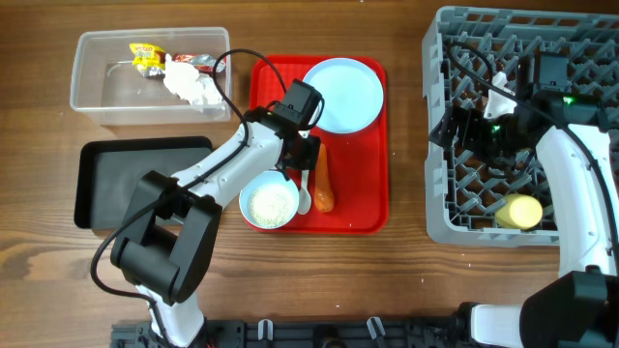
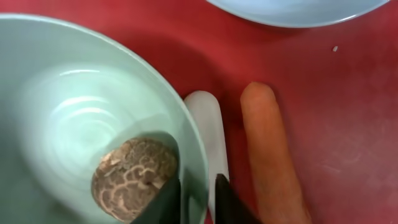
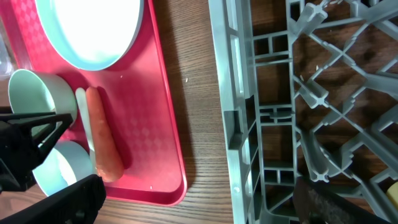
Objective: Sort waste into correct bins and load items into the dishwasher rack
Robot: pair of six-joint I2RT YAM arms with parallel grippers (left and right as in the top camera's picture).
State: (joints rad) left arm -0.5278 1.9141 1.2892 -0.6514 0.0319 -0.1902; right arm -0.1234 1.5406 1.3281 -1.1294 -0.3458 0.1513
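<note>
The left end effector (image 2: 198, 198) was narrowed across the rim of a pale blue-green round bowl (image 2: 74, 93) holding a mottled brown lump (image 2: 134, 177). A white plastic spoon (image 2: 208, 124) lay just beside that rim. An orange carrot (image 2: 267, 149) lay next to it on the flat red tray (image 2: 354, 124). The right end effector (image 3: 199, 190) stood wide and empty above the edge of the grey plastic dishwasher rack (image 3: 236, 93).

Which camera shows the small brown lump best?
Left wrist: the brown lump sits close up inside the bowl, its wrinkled surface clear. Overhead, the left arm covers it. The right wrist view shows that bowl from afar, no lump visible.
</note>
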